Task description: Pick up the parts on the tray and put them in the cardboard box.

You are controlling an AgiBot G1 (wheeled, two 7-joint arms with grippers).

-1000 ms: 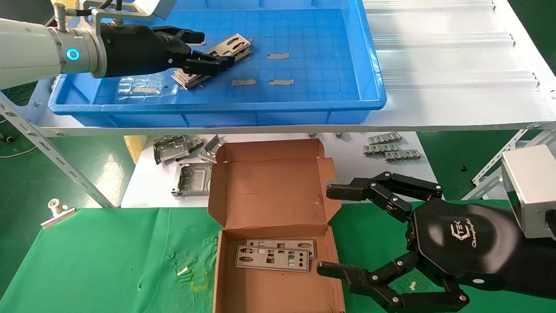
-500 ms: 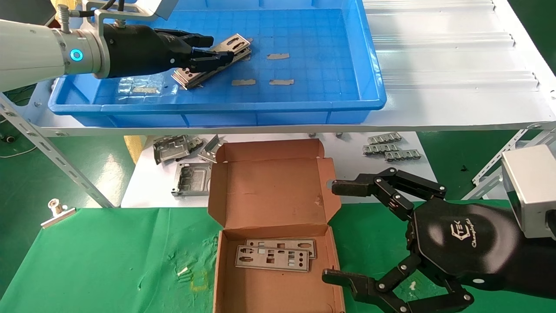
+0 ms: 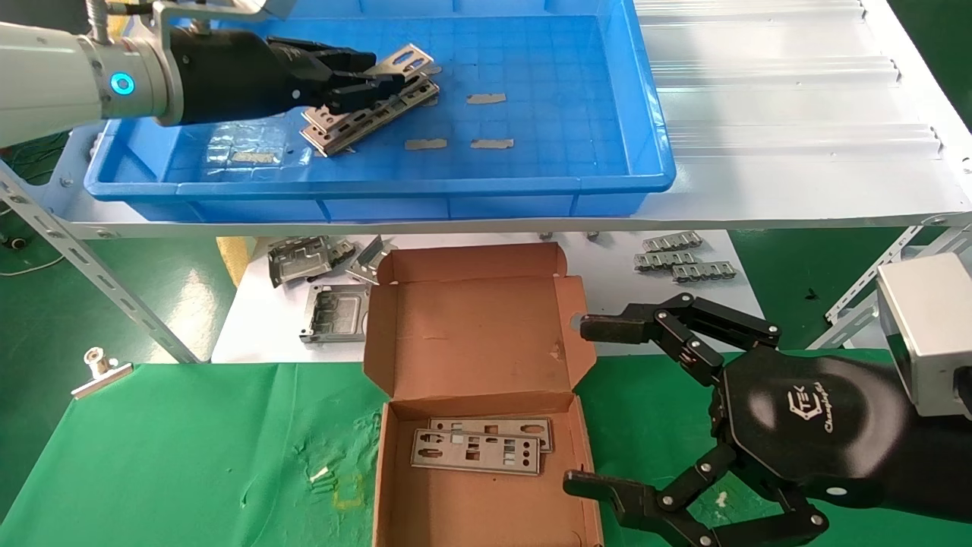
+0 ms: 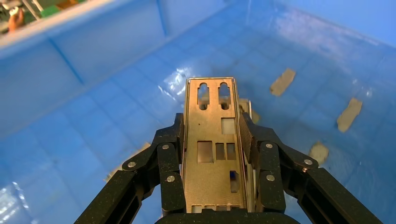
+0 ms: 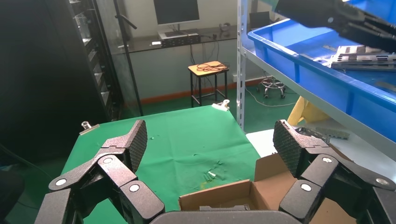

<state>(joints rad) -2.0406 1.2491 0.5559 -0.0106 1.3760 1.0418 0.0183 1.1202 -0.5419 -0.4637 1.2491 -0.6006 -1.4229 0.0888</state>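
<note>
Two parts (image 3: 477,445) lie in the cardboard box (image 3: 471,395); left gripper (image 3: 372,76) pinches one part (image 4: 215,149) above the tray (image 3: 607,182); right gripper (image 3: 600,410) gapes wide.

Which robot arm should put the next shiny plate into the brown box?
Probably the left. The left gripper is shut on a plate above the tray. The right gripper is open and empty beside the cardboard box, holding nothing to deliver.
</note>
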